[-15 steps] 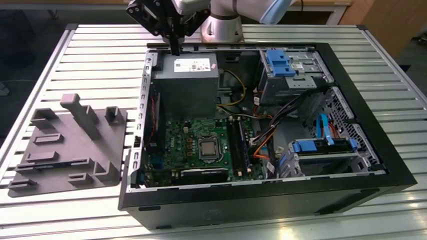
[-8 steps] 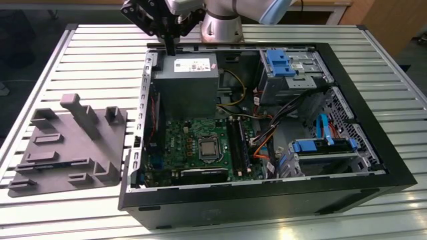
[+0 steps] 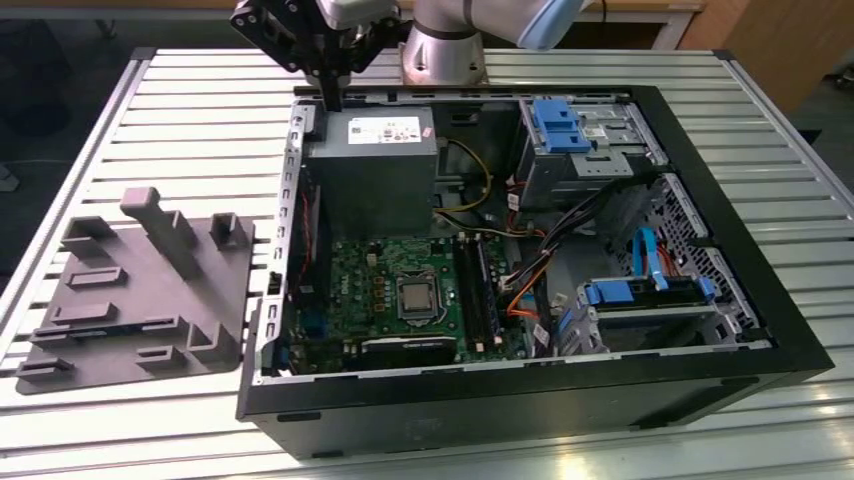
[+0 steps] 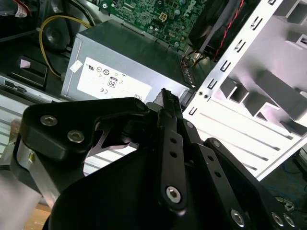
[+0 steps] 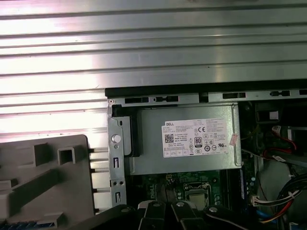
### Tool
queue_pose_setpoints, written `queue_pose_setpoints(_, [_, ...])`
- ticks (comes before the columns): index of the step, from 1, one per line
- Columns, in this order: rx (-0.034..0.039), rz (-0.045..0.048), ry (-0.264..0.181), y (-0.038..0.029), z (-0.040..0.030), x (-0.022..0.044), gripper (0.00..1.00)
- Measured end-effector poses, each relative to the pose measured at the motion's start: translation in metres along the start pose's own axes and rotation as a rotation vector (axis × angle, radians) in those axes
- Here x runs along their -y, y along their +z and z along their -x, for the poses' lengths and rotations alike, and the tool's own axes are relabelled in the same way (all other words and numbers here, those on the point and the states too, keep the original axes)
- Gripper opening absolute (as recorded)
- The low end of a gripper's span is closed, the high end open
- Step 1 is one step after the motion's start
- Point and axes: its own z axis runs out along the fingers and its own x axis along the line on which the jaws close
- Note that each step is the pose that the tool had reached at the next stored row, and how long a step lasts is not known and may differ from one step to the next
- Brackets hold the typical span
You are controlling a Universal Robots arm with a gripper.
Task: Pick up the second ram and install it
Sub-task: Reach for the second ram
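So, my gripper [image 3: 328,100] hangs over the back rim of the open case [image 3: 534,405], just above the power supply [image 3: 374,170] and well apart from anything it needs. The jaws look closed together with nothing between them, as far as I can tell. I think the second ram [image 5: 29,225] is that sliver of blue on the gray holder [image 3: 134,300] beside the case, presumably parked there so it's easy to pinch. The black memory slots [image 3: 477,290] sit on the green motherboard [image 3: 360,285] beside the processor [image 3: 418,296]. By my reckoning, pickup isn't done yet.
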Motion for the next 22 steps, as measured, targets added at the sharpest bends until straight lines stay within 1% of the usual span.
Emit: queue_pose_setpoints(22, [0.0000,0.0001,0.000,-0.0006,-0.0239,0.0018,0.11])
